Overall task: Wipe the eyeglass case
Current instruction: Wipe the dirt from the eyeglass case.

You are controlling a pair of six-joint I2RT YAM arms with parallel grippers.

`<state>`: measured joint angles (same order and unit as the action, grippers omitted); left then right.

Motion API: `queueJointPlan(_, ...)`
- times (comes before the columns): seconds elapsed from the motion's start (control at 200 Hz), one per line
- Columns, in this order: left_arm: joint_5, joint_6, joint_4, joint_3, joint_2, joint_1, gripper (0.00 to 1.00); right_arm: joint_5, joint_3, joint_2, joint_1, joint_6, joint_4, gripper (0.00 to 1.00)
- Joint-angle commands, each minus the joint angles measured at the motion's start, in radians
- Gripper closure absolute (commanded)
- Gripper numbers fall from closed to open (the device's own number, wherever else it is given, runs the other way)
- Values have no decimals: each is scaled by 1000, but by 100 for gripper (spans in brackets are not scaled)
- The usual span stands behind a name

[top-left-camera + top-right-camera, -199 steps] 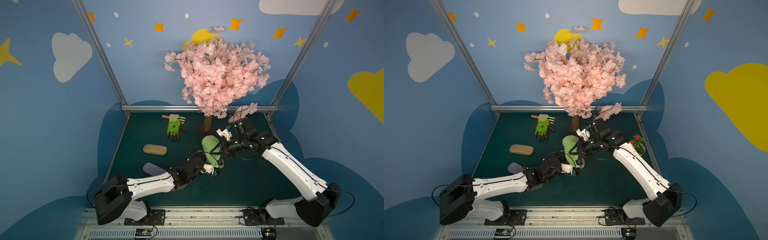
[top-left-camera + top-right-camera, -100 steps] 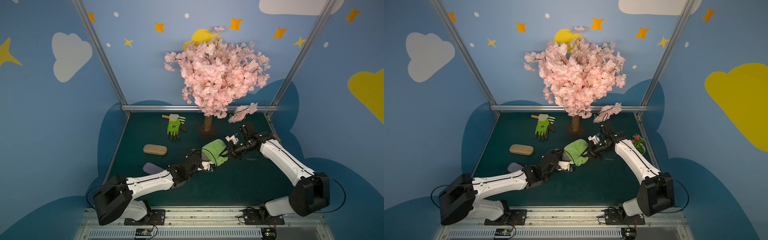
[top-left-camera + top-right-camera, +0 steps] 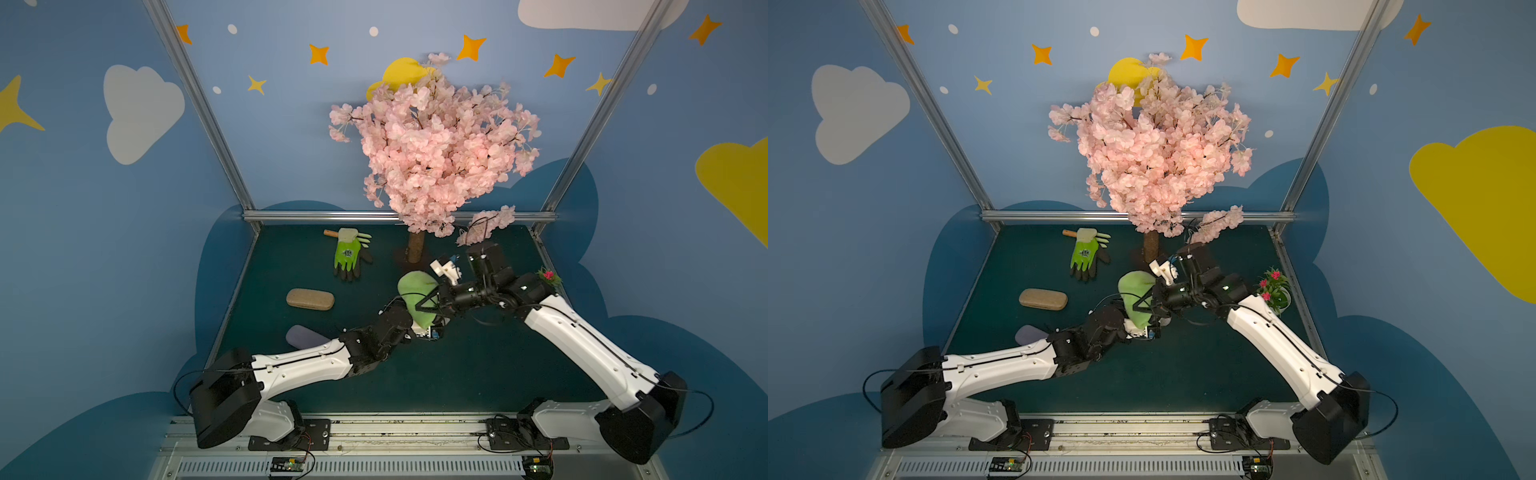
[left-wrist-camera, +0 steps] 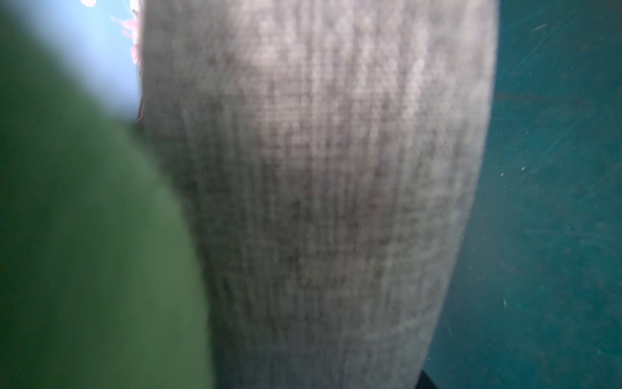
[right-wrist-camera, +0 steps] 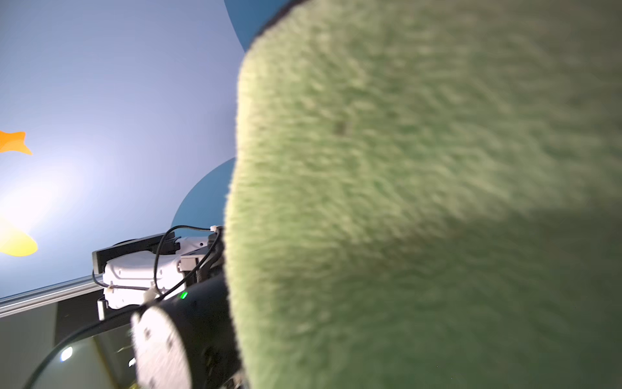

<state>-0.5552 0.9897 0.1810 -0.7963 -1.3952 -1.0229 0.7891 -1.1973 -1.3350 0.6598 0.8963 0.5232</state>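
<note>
The eyeglass case (image 4: 319,185), grey woven fabric, fills the left wrist view, held up off the dark green table (image 3: 478,365) in my left gripper (image 3: 423,331). In both top views it is hidden behind a green cloth (image 3: 417,297) (image 3: 1136,299). My right gripper (image 3: 420,307) is shut on that cloth and presses it against the case from the right. The cloth also covers most of the right wrist view (image 5: 420,202) and shows blurred beside the case (image 4: 84,252). Neither gripper's jaws show in its own wrist view.
A tan case (image 3: 310,299) and a purple-grey case (image 3: 305,336) lie to the left. A green glove (image 3: 348,254) lies at the back. The pink blossom tree's trunk (image 3: 414,248) stands just behind the grippers. A small flowering pot (image 3: 1275,289) sits at the right edge.
Half a second ago the right gripper had drawn the cloth down and to the right, lying flatter. Now it is back up against the case, and the left gripper has risen again.
</note>
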Motion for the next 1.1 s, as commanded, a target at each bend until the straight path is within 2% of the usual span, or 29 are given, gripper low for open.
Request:
queueJointPlan(0.0, 17, -17, 59, -56, 1, 3, 91, 81, 123, -37, -2, 206, -274, 100)
queueJointPlan(0.115, 12, -67, 45, -59, 38, 29, 91, 90, 166, 7, -128, 70, -81, 100)
queueJointPlan(0.225, 58, -214, -30, -73, 108, 79, 91, 56, 128, 23, -316, -145, 192, 100)
queueJointPlan(0.31, 143, -363, -99, -79, 166, 130, 91, -16, 53, 23, -405, -262, 334, 100)
queueJointPlan(0.405, 333, -526, -229, -98, 188, 210, 91, -60, -43, 35, -438, -296, 380, 100)
queueJointPlan(0.501, 516, -613, -390, -140, 155, 270, 92, -105, -138, 76, -406, -279, 343, 100)
queueJointPlan(0.616, 746, -708, -535, -213, 98, 320, 93, -166, -162, 111, -240, -214, 216, 100)
queueJointPlan(0.706, 970, -824, -572, -260, 54, 385, 93, -190, -131, 91, -91, -159, 123, 100)
queueJointPlan(0.836, 1239, -1001, -517, -284, 21, 456, 93, -202, -117, 27, 27, -96, 43, 100)
queueJointPlan(0.966, 1417, -1093, -494, -314, -12, 462, 94, -231, -117, -35, 49, -91, 8, 100)
queueJointPlan(1.096, 1538, -1114, -490, -322, -28, 460, 94, -240, -106, -83, -14, -102, 8, 100)
